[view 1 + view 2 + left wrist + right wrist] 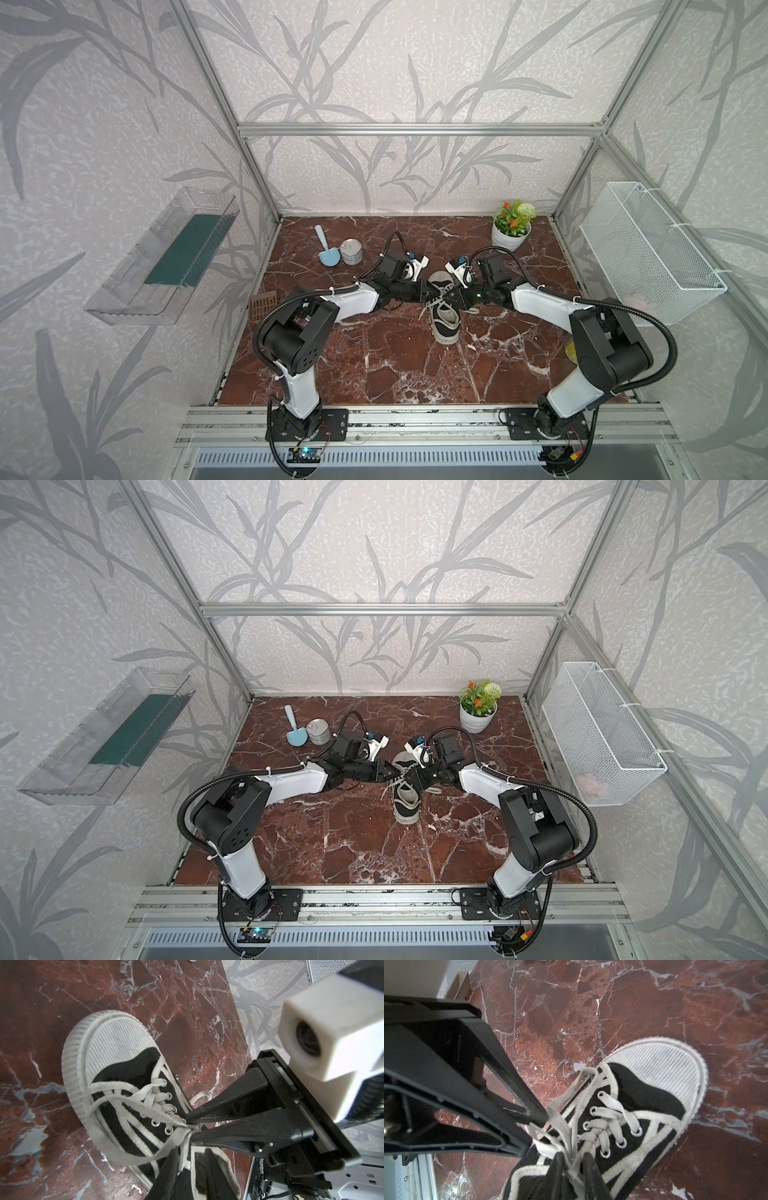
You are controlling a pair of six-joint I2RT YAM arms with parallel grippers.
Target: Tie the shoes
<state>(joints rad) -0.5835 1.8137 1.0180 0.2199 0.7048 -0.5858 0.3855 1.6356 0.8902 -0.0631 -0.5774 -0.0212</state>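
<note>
Left wrist view — right gripper (190,1129) pinches and left gripper (191,1153) is open around laces (145,1095) just above the sneaker (128,1068).

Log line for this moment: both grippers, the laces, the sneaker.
left gripper: jaws open around laces | right gripper: jaws shut on laces | sneaker: upright on table, toe away from robot | bow: not finished

Bright, even light; warped edges.

Heel of the sneaker (643,1095) beyond wrist views' edges
</note>
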